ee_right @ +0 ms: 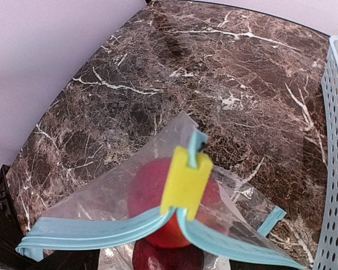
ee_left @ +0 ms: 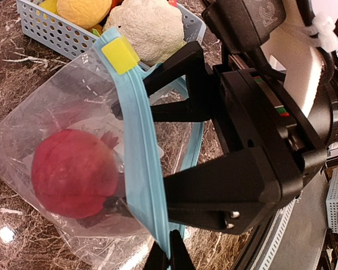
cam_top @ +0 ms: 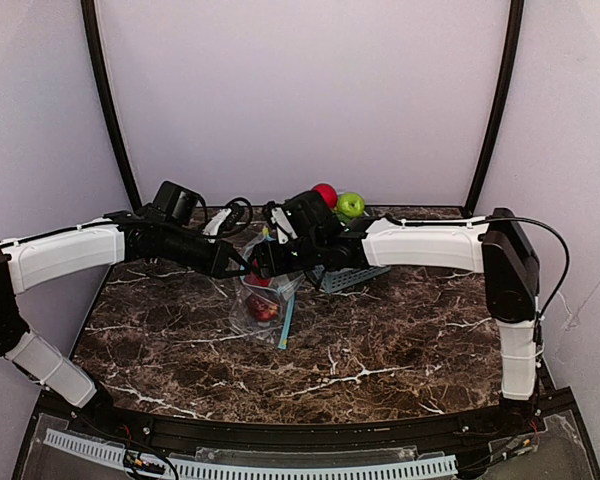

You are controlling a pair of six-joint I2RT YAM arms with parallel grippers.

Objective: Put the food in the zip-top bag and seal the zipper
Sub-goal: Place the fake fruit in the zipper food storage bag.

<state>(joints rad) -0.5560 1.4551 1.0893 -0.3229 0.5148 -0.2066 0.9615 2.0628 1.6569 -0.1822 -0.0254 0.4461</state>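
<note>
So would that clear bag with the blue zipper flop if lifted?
Probably floppy: the clear plastic zip-top bag looks thin and crinkled. It would likely sag around the round red toy fruit inside, which might roll.

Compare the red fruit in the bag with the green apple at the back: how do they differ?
The red fruit is dark red; the green apple is bright green. The red fruit lies inside the clear bag; the green apple sits in the open behind the right arm. Both are small and round.
</note>
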